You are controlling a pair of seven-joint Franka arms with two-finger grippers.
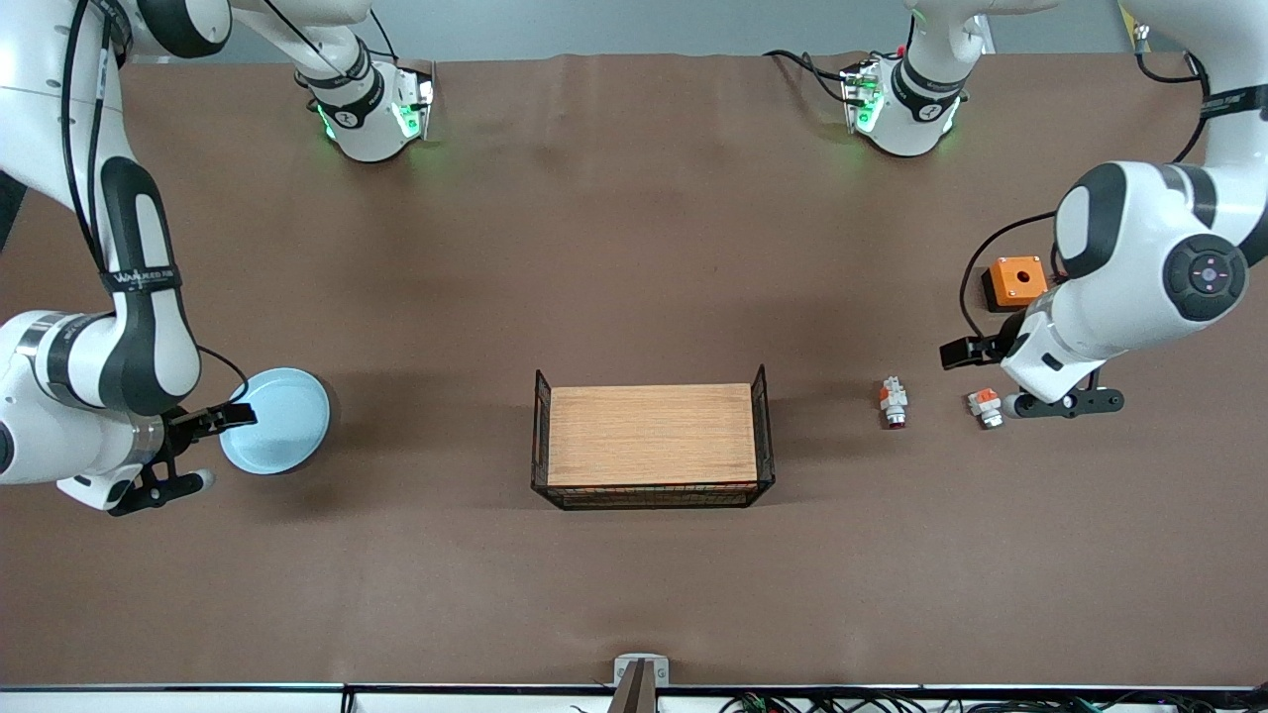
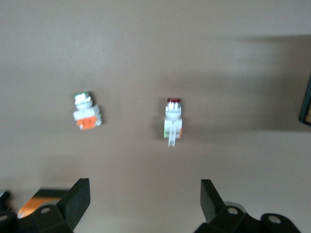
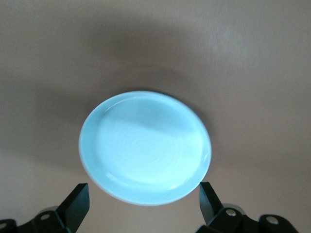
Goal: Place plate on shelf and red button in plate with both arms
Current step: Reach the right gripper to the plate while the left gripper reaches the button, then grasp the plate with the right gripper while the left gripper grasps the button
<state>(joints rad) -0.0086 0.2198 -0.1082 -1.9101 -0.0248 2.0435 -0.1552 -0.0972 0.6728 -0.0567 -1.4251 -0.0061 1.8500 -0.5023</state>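
Observation:
The pale blue plate (image 1: pixel 275 420) lies on the brown table toward the right arm's end. My right gripper (image 1: pixel 224 448) is open, well above the table beside the plate, with the plate's rim just ahead of its jaws; in the right wrist view the plate (image 3: pixel 146 148) fills the middle above the open gripper (image 3: pixel 144 196). The red button (image 1: pixel 894 402) lies on the table toward the left arm's end. My left gripper (image 1: pixel 978 379) is open and empty, over the table beside it. In the left wrist view the red button (image 2: pixel 172 121) lies ahead of the open gripper (image 2: pixel 145 194).
A wooden board in a black wire rack (image 1: pixel 649 436) stands mid-table; the rack's edge also shows in the left wrist view (image 2: pixel 306 99). A shorter orange-and-white piece (image 1: pixel 984 404) lies by the left gripper and also shows in the left wrist view (image 2: pixel 86 112). An orange box (image 1: pixel 1015 282) sits farther from the front camera.

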